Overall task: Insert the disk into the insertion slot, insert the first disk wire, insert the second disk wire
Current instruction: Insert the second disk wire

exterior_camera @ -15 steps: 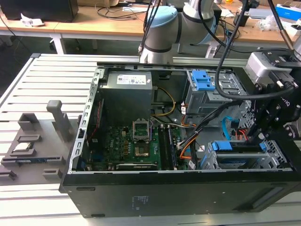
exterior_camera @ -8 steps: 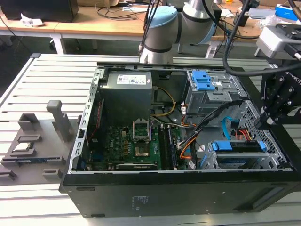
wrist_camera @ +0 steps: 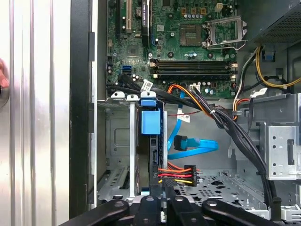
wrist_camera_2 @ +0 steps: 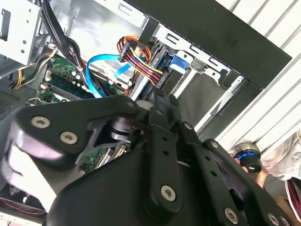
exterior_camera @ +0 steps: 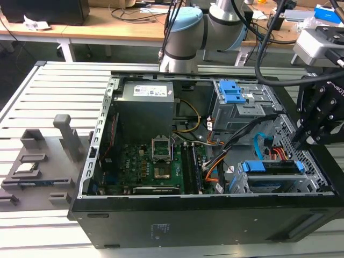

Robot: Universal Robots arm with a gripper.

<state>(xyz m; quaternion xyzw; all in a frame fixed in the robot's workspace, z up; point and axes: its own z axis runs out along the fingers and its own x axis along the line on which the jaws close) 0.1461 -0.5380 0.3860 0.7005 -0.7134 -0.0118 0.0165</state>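
The disk (exterior_camera: 269,166) (wrist_camera: 151,155), in a blue carrier, stands inside the insertion slot (exterior_camera: 279,185) (wrist_camera: 117,141), a silver perforated cage at the case's corner on the exterior view's right. The first disk wire (wrist_camera: 174,174) (wrist_camera_2: 143,59), red, orange and yellow with a dark plug, runs up to the disk's end. The second disk wire (wrist_camera: 195,147) (wrist_camera_2: 101,70) (exterior_camera: 259,144), light blue, loops beside the disk with its plug close to it. My gripper (exterior_camera: 296,144) (wrist_camera: 164,190) (wrist_camera_2: 159,96) hovers just short of the first disk wire where it meets the disk. Its fingers are shut, with nothing visible between them.
A grey cage with a blue tab (exterior_camera: 234,102) stands behind the slot. Thick black cables (exterior_camera: 247,129) cross between the two. The motherboard (exterior_camera: 145,161) and power supply (exterior_camera: 145,102) fill the case's other half. A grey fixture (exterior_camera: 37,161) lies on the slatted table.
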